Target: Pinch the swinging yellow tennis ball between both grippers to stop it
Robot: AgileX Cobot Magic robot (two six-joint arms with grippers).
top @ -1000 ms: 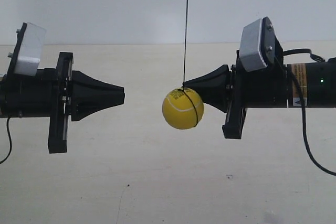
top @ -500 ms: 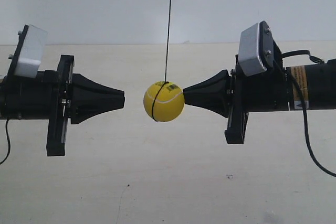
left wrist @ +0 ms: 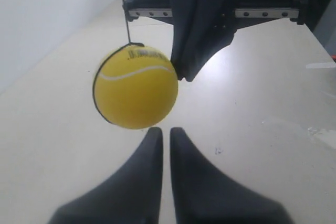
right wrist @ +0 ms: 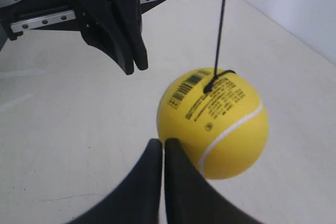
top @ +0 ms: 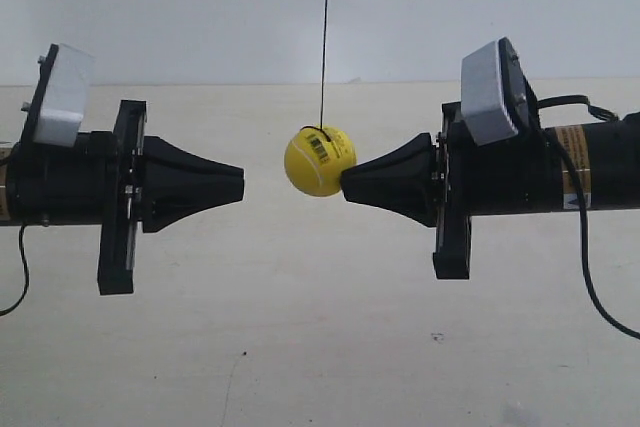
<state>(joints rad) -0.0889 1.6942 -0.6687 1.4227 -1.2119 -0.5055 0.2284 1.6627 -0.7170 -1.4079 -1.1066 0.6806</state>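
Note:
The yellow tennis ball (top: 320, 161) hangs on a thin dark string (top: 325, 37) between the two arms, its black label facing the exterior view. My right gripper (top: 343, 185), on the arm at the exterior view's right, is shut, and its cone tip rests against the ball's lower side. In the right wrist view the ball (right wrist: 215, 124) sits just beside my right gripper (right wrist: 163, 141). My left gripper (top: 243, 185) is shut too and stands a short gap away from the ball. The left wrist view shows the ball (left wrist: 135, 87) just beyond my left gripper (left wrist: 165, 129).
A pale tabletop (top: 300, 347) lies below, with a white wall (top: 200, 7) behind. A black cable (top: 590, 277) loops down from the right arm. A grey-white box (top: 62, 95) sits on top of the left arm, and another grey-white box (top: 488, 92) on the right arm.
The ball swung toward the left arm, then back and a little higher. The right gripper barely moved and now touches it. The left gripper edged slightly toward the ball.

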